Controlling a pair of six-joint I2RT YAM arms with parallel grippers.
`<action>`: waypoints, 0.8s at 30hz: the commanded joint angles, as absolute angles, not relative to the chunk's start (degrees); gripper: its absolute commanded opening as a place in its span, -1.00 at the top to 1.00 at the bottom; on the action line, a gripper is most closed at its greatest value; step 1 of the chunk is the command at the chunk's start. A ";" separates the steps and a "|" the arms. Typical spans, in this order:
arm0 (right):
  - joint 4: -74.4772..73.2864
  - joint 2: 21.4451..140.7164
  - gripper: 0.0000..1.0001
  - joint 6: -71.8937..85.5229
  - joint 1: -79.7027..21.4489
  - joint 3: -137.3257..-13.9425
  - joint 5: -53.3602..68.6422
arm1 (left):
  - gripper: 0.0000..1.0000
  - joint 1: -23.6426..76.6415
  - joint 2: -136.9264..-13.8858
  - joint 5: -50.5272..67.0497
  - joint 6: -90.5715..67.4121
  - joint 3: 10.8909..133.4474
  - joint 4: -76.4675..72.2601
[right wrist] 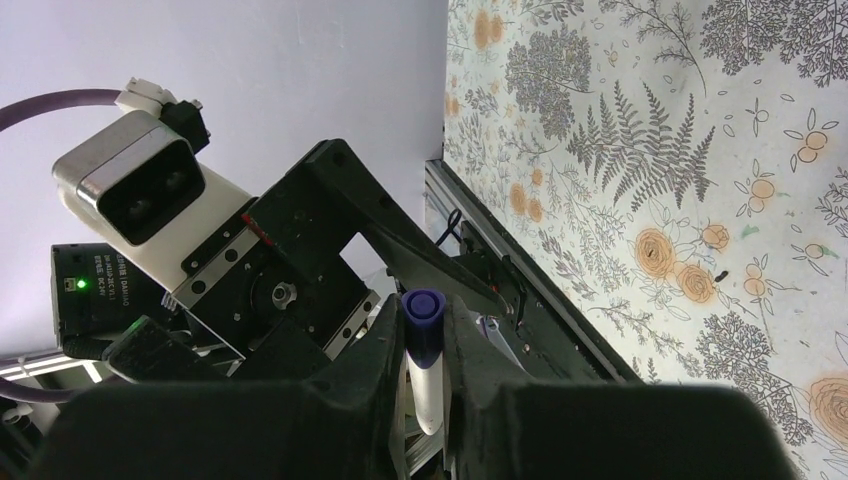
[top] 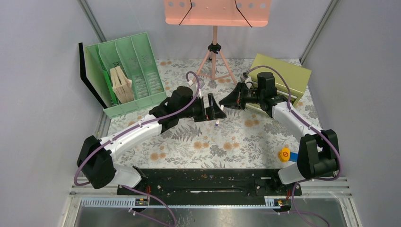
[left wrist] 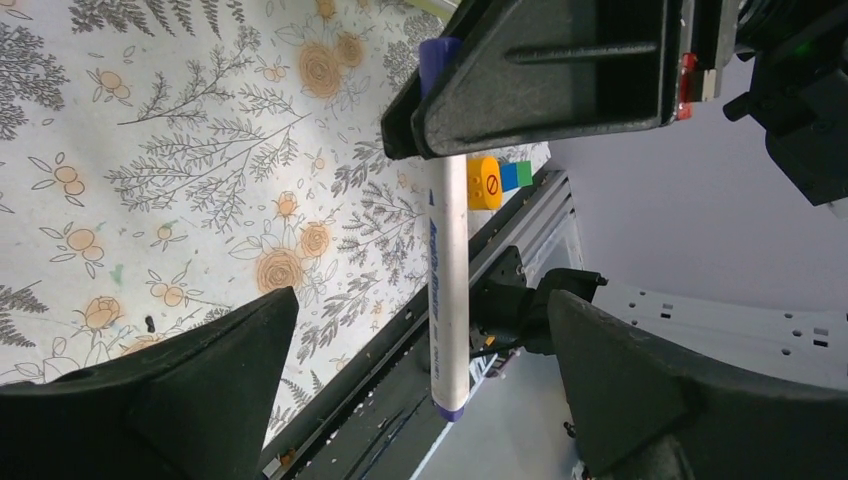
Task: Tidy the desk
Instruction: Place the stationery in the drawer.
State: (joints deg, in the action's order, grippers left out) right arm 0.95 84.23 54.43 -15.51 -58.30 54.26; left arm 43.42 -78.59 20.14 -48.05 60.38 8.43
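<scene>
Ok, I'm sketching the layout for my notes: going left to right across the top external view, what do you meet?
Green file tray → left claw → right claw → olive box. The pink stand overlaps the claws sideways, so it is left out.

Surface: floral-print counter (top: 227,137) | far left: green file sorter (top: 137,71) is stood | far centre: pink tripod (top: 215,59) is planted | far right: olive box (top: 288,73) is laid | near right: orange toy piece (top: 284,154) is seen
</scene>
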 commanded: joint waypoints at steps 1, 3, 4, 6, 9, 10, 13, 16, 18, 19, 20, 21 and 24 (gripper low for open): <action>3.62 84.26 0.94 54.53 -16.01 -60.89 55.98 | -0.98 42.53 -77.02 19.31 -46.65 62.22 8.20; 3.55 84.46 0.94 54.49 -16.05 -60.82 55.72 | -0.98 42.25 -77.00 19.13 -46.43 62.49 8.69; 3.42 84.53 0.94 54.49 -16.00 -60.82 55.58 | -0.98 42.06 -76.93 19.07 -46.28 62.52 8.89; 2.93 84.77 0.94 54.50 -16.00 -60.91 54.91 | -0.98 41.62 -76.47 18.76 -45.79 62.72 9.68; 1.99 85.43 0.91 54.56 -15.77 -60.99 53.92 | -0.98 41.22 -75.04 16.94 -44.38 62.97 11.45; 1.64 85.57 0.89 54.59 -15.51 -61.00 53.54 | -0.98 41.03 -74.53 16.20 -43.73 63.04 12.05; 1.31 85.79 0.88 54.65 -13.95 -59.99 52.79 | -0.98 40.52 -72.73 13.96 -41.64 63.27 13.77; 1.32 85.58 0.91 54.74 -10.13 -58.03 52.08 | -0.98 39.68 -71.85 12.75 -40.13 63.42 15.16; 1.27 85.35 0.93 54.69 -7.09 -56.60 51.74 | -0.98 38.99 -71.59 12.42 -39.47 63.61 16.05; 1.31 85.16 0.93 54.60 -5.36 -55.87 51.64 | -0.98 38.72 -71.59 12.25 -39.24 63.70 16.34; 1.32 85.01 0.93 54.64 -3.63 -55.15 51.53 | -0.98 38.49 -71.63 12.11 -39.14 63.72 16.64; 1.38 84.95 0.94 54.73 -2.01 -54.38 51.62 | -0.98 38.35 -71.63 11.93 -39.04 63.84 16.94; 1.19 84.69 0.96 54.93 3.39 -52.58 51.91 | -0.98 37.87 -71.79 11.53 -38.76 63.70 17.29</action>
